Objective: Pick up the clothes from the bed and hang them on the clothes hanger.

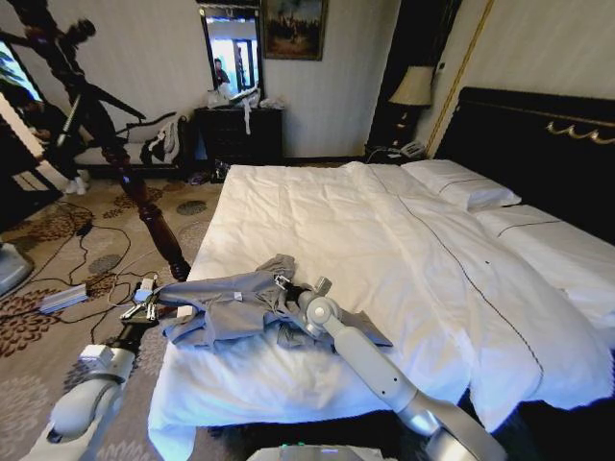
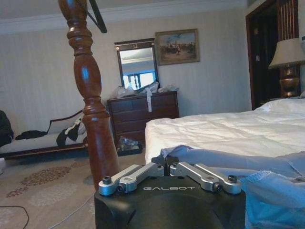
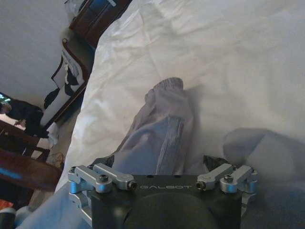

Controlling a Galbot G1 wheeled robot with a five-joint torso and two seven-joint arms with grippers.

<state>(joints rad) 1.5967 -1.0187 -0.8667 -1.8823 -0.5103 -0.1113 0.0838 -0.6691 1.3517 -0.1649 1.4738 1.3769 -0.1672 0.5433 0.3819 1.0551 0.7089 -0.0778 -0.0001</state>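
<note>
The grey-blue shirt (image 1: pixel 235 309) lies crumpled on the white duvet of the bed (image 1: pixel 384 240), at the foot corner which is nearest to the dark reddish wooden coat stand (image 1: pixel 144 197). One sleeve of it reaches across the bed, away from the near side edge, and its cuff is seen in the right wrist view (image 3: pixel 167 88).

The right gripper (image 1: pixel 284 285) is down on the shirt, at the middle of the heap. In the right wrist view its linkages (image 3: pixel 102 177) stand spread apart, with the grey fabric rising between them, so the fingers are wide; the tips are hidden by the gripper body and I cannot tell if they touch the cloth.

The left gripper (image 1: pixel 146 303) is at the bed's foot edge, just beside the end of the shirt nearest the coat stand. In the left wrist view its linkages (image 2: pixel 131 177) are folded in toward the middle and the shirt (image 2: pixel 228 160) lies right in front of them. This gripper is shut; I cannot tell whether it is holding fabric.
</note>
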